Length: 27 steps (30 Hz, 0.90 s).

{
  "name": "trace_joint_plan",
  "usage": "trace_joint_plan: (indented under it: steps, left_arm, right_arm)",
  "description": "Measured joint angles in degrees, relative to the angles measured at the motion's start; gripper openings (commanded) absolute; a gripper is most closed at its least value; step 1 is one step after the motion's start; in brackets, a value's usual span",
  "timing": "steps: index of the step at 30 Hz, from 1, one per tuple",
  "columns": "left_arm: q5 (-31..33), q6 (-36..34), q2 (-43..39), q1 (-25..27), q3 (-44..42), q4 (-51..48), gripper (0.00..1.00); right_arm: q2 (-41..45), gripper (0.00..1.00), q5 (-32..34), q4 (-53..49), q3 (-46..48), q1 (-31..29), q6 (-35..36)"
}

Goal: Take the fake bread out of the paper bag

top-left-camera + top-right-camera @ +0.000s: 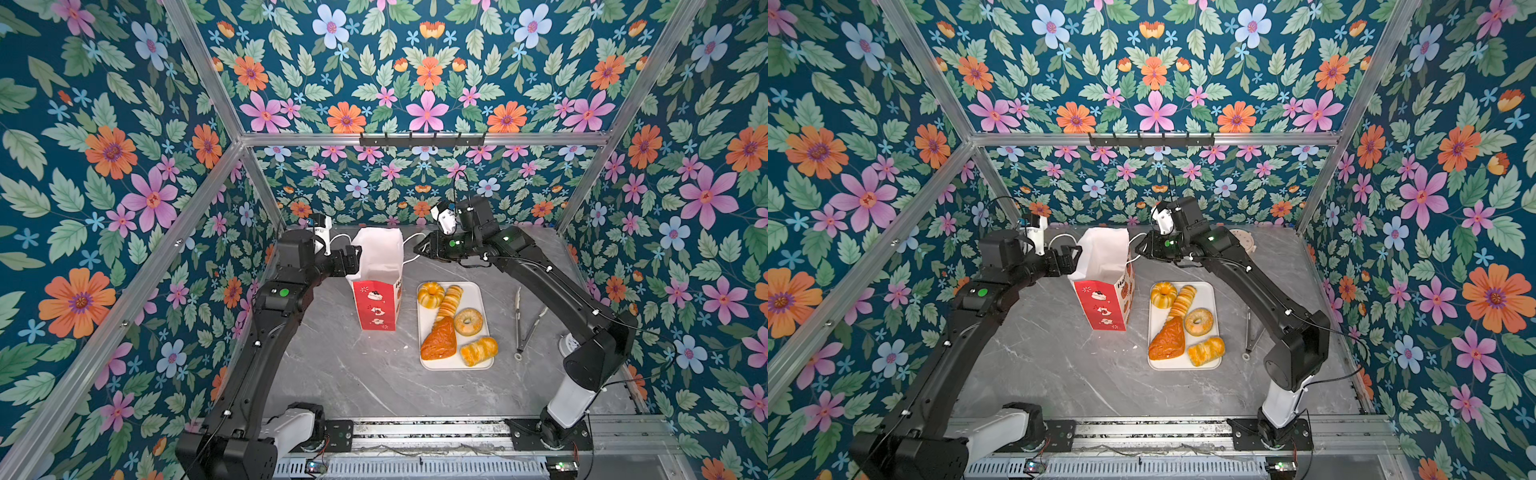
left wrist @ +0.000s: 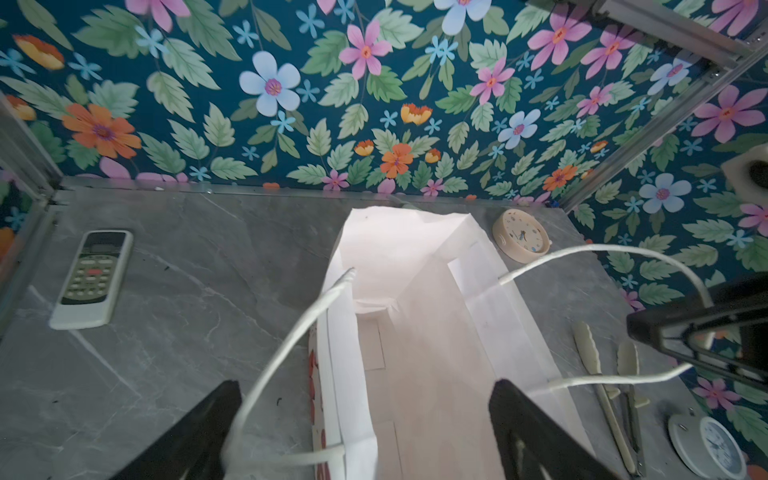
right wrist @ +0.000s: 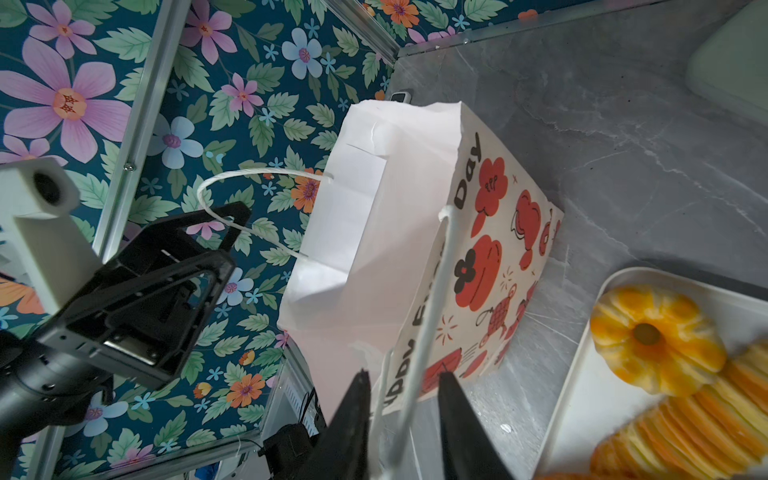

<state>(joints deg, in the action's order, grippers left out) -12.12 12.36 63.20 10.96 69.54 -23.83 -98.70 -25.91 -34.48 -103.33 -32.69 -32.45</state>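
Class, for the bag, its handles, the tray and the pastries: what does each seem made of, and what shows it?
Paper bag: matte white paper, sharply creased, red print below.
Cord handles: white twisted string; strands show.
Tray: smooth, evenly white, likely plastic.
Fake bread: orange-gold with soft sheen, probably plastic or foam; unclear which.

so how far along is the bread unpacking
Done: five pieces of fake bread lie on the white tray; the paper bag looks empty inside. In hand: nothing, the left gripper and right gripper fingers stand open around the cord handles. Left: seemingly nothing.
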Motion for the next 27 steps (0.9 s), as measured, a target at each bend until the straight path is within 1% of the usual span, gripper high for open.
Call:
trace_joint_plan:
  steps: [2,3,7,9,12,14,16,18,20,24,27]
  left_arm:
    - [3.8,-0.3,-1.9,0.0,0.6,-0.6,0.96]
    - [6.2,-0.3,-2.9,0.0,0.9,-0.6,0.96]
    - [15.3,-0.2,-7.1,-0.1,0.6,-0.1,0.95]
    - [19.8,-0.1,-9.6,-0.1,-0.6,1.0,0.95]
    - [26.5,0.0,-13.3,-0.1,-4.0,4.3,0.94]
    - [31.0,-0.3,-15.4,-0.1,-7.4,7.3,0.93]
    - [35.5,-1.0,-17.1,-0.1,-12.5,11.6,0.94]
    - [39.7,-2.5,-18.0,-0.1,-19.0,17.6,0.94]
    - [41.9,-4.4,-17.3,-0.1,-25.9,23.6,0.94]
    - [44.5,-7.5,-11.1,0.0,-37.2,34.6,0.94]
    - [44.9,-9.1,-4.4,-0.2,-44.8,46.0,0.94]
  right_arm:
    - [1.2,0.47,0.0,0.0,1.0,0.3,0.1]
    - [1.9,0.48,0.2,0.1,1.6,0.5,0.2]
    - [5.7,0.5,1.8,0.1,4.5,1.1,0.8]
    - [8.9,0.51,3.1,0.8,7.0,1.3,1.2]
    - [14.8,0.52,7.3,2.3,12.4,1.4,2.9]
    - [19.6,0.52,11.9,3.2,16.7,1.4,4.9]
    - [25.2,0.52,18.2,4.8,21.6,1.4,7.8]
    - [31.3,0.52,25.4,6.4,27.2,1.4,11.5]
    - [36.6,0.54,32.5,8.2,33.0,1.4,15.1]
    - [45.2,0.66,45.9,13.5,46.1,1.7,22.8]
    - [49.0,0.71,52.8,20.0,56.0,2.6,27.7]
